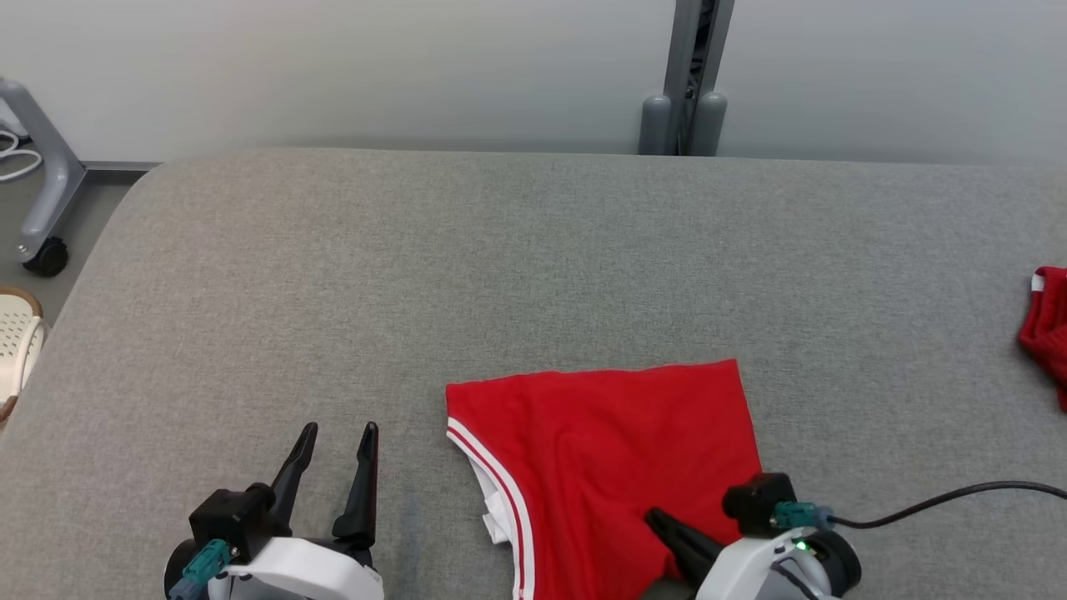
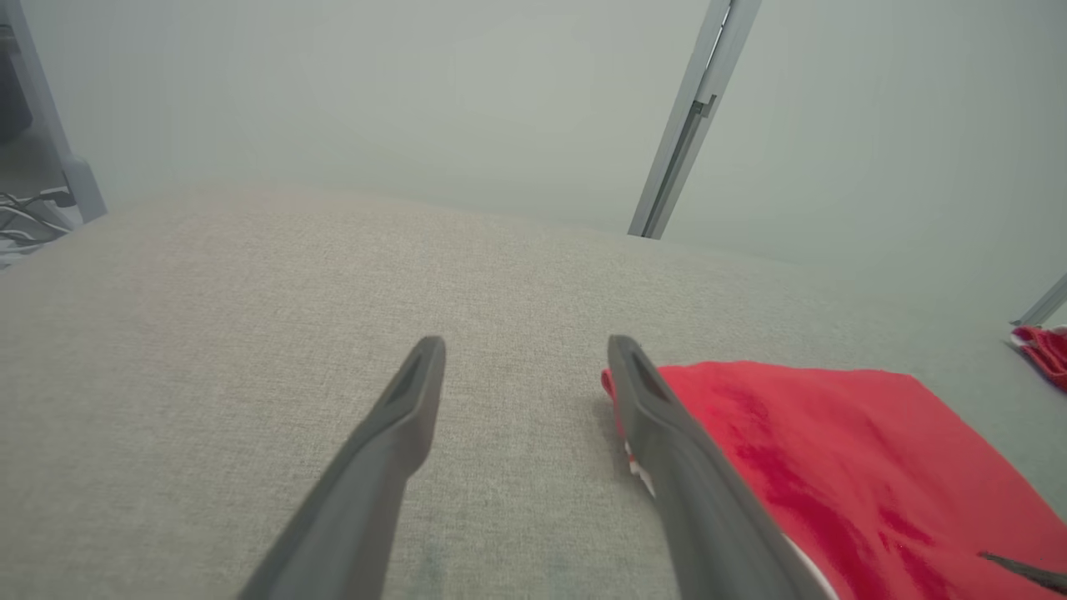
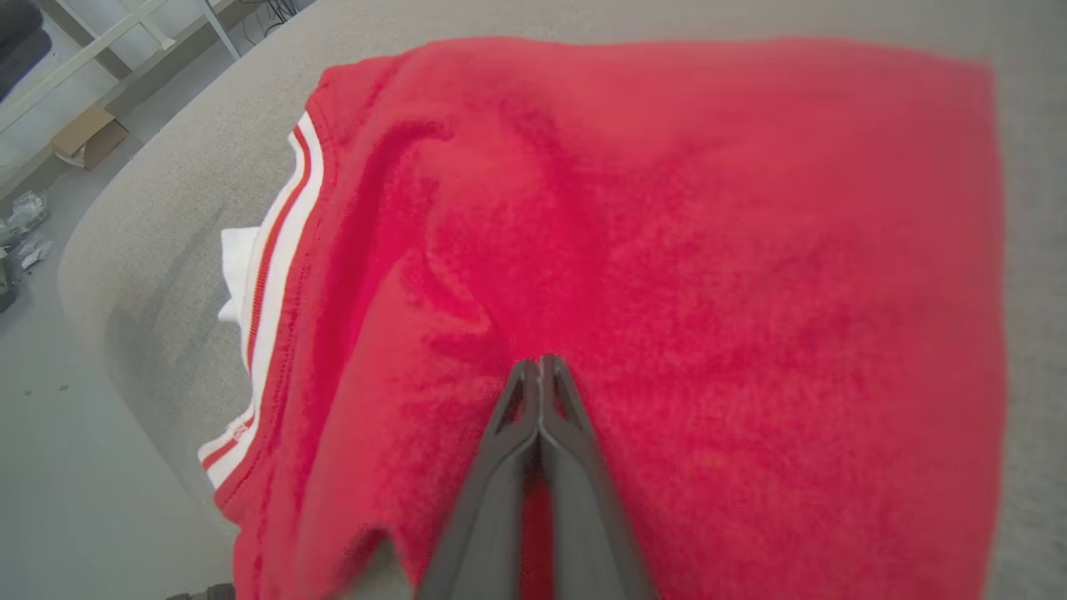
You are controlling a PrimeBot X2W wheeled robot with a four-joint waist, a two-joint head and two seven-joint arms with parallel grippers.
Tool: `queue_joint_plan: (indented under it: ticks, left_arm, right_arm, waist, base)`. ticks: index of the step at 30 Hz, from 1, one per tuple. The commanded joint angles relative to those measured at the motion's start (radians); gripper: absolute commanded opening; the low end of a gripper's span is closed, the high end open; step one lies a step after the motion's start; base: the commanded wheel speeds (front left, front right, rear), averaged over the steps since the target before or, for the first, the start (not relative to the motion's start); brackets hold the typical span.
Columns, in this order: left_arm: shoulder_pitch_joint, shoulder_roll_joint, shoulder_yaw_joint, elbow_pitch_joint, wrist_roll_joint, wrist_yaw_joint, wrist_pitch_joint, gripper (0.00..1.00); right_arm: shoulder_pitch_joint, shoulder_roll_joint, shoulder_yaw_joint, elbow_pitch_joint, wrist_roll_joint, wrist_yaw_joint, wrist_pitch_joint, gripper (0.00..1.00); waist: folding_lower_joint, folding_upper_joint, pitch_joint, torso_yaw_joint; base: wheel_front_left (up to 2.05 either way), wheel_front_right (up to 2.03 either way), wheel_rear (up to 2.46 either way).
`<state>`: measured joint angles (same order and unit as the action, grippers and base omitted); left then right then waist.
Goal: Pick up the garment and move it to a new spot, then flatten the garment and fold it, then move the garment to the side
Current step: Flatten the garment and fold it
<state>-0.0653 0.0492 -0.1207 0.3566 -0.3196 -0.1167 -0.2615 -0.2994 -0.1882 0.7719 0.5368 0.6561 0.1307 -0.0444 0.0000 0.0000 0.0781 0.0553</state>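
Observation:
The garment (image 1: pixel 608 450) is red with a white-and-red striped edge, lying folded near the front edge of the grey padded table (image 1: pixel 500 250). My right gripper (image 1: pixel 654 517) reaches over its lower right part. In the right wrist view the gripper (image 3: pixel 540 360) is shut, tips together on the garment (image 3: pixel 667 208), and creases in the cloth run toward the tips. My left gripper (image 1: pixel 340 429) stands open over bare table, left of the garment. In the left wrist view, the left gripper (image 2: pixel 527 343) has nothing between its fingers and the garment (image 2: pixel 834 450) lies just beyond its right finger.
Another red cloth (image 1: pixel 1046 329) lies at the table's right edge. A black cable (image 1: pixel 942 500) trails right from my right wrist. Behind the table stands a grey post (image 1: pixel 688 83). Off the left side are a wheeled stand (image 1: pixel 42 192) and a white basket (image 1: pixel 17 342).

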Motion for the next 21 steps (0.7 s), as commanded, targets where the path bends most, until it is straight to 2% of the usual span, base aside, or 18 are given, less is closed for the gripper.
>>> queue_joint_plan:
  ticks: [1, 10, 21]
  left_arm:
    - [-0.015, 0.004, 0.002, 0.001, -0.006, -0.002, -0.004, 1.00]
    - [-0.016, 0.004, 0.002, 0.005, -0.004, -0.003, -0.004, 1.00]
    - [0.007, 0.004, 0.007, 0.007, 0.004, 0.002, -0.004, 1.00]
  right_arm:
    - [-0.010, -0.003, 0.019, 0.009, 0.013, 0.000, 0.002, 0.00]
    - [-0.039, -0.001, 0.111, 0.061, 0.069, 0.000, -0.020, 0.00]
    - [-0.091, -0.022, 0.073, 0.090, 0.124, 0.000, -0.115, 0.00]
  waist:
    - [0.0000, 0.0000, 0.003, 0.004]
    - [0.0000, 0.0000, 0.008, 0.009]
    - [0.0000, 0.0000, -0.026, -0.018]
  base:
    - [0.00, 0.00, 0.00]
    - [0.00, 0.00, 0.00]
    - [0.00, 0.00, 0.00]
